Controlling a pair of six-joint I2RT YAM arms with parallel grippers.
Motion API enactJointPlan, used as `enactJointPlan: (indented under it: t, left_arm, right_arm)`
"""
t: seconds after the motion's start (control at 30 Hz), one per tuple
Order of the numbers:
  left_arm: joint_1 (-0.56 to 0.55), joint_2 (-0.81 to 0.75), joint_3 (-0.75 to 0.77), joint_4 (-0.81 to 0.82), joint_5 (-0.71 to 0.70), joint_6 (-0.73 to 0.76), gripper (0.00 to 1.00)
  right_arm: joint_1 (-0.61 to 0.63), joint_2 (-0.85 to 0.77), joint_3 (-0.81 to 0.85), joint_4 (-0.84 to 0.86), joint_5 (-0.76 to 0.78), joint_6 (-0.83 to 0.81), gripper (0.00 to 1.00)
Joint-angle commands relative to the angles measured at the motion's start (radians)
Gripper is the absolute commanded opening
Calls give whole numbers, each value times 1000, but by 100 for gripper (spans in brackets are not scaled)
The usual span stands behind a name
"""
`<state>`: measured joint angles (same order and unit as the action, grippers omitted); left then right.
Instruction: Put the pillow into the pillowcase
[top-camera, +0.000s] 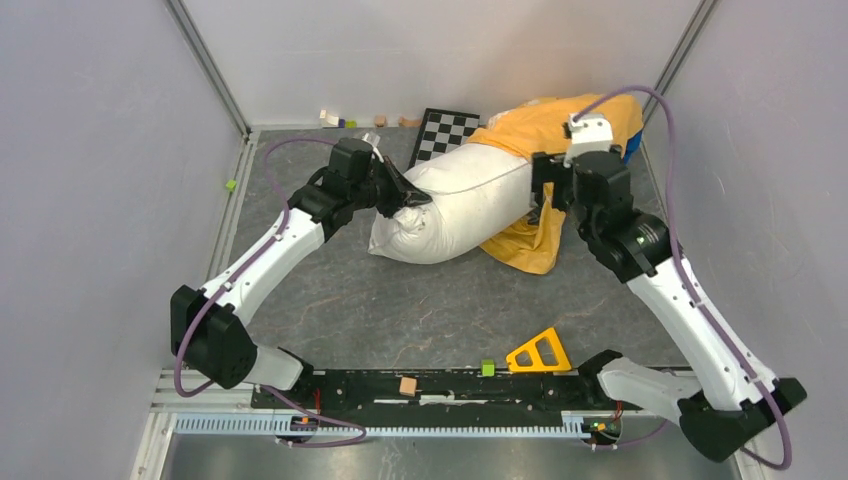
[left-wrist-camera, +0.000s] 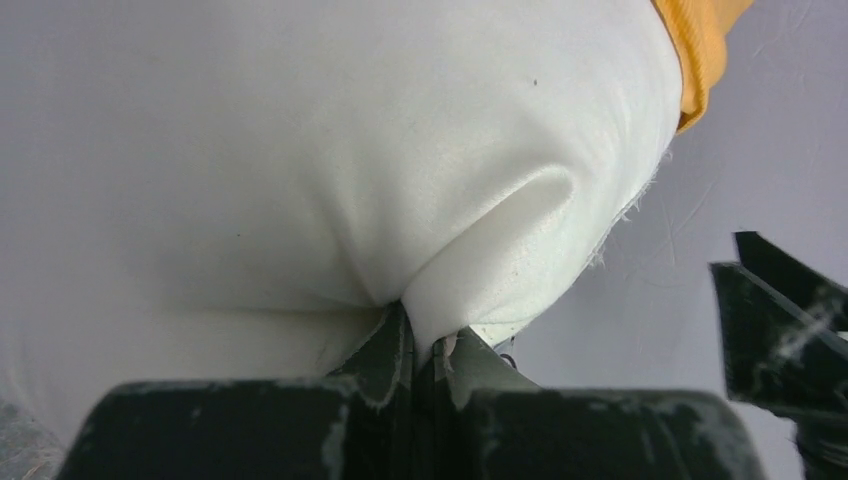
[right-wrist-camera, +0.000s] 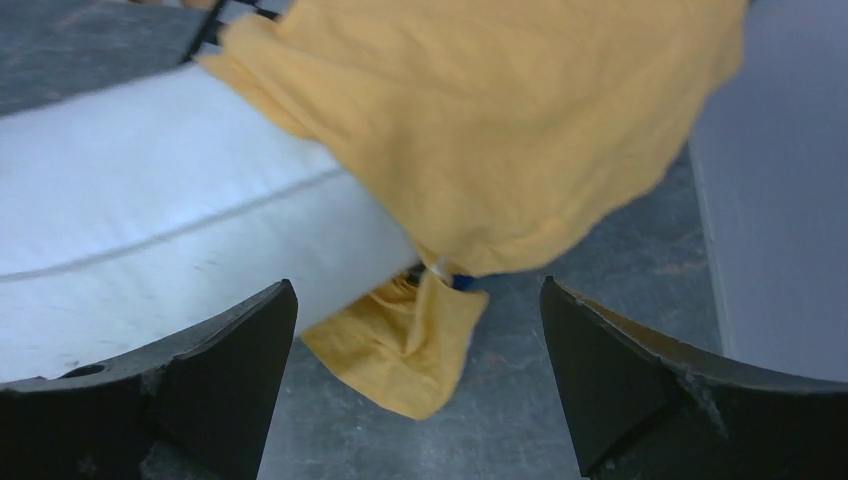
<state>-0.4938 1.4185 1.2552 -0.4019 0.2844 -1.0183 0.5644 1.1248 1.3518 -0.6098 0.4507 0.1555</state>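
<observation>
The pillow (top-camera: 455, 205) lay lengthwise from near-left to far-right, its far end inside the pillowcase (top-camera: 545, 125); left hand (left-wrist-camera: 425, 330) pinched its near corner; right hand (right-wrist-camera: 417, 283) gaped wide.

A robotics lab cell: blank grey panel walls (top-camera: 100, 150) enclose a table (top-camera: 400, 300), with a metal mounting rail (top-camera: 400, 426), a calibration checkerboard (top-camera: 447, 133) and small coloured blocks (top-camera: 340, 121).

No text, label or number is showing legibly anywhere; the pillowcase (top-camera: 522, 128) is presenting only plain orange-yellow fabric.
</observation>
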Motion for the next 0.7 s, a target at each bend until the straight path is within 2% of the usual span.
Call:
enactJointPlan:
  t: [0.0, 0.17, 0.3, 0.57, 0.67]
  left_arm:
    - [15, 5, -4, 96, -6, -63, 2]
    - [15, 13, 0, 94, -1, -57, 2]
    - [16, 16, 0, 92, -2, -52, 2]
    - [18, 21, -2, 90, -4, -42, 2]
    - [18, 22, -4, 91, -4, -39, 2]
  right_arm:
    - [-118, -79, -254, 103, -32, 29, 98]
    - [-237, -117, -499, 321, -213, -11, 98]
    - [-251, -65, -573, 469, -216, -63, 98]
    - [-261, 55, -579, 602, -131, -102, 83]
    - [-260, 108, -553, 596, -124, -99, 68]
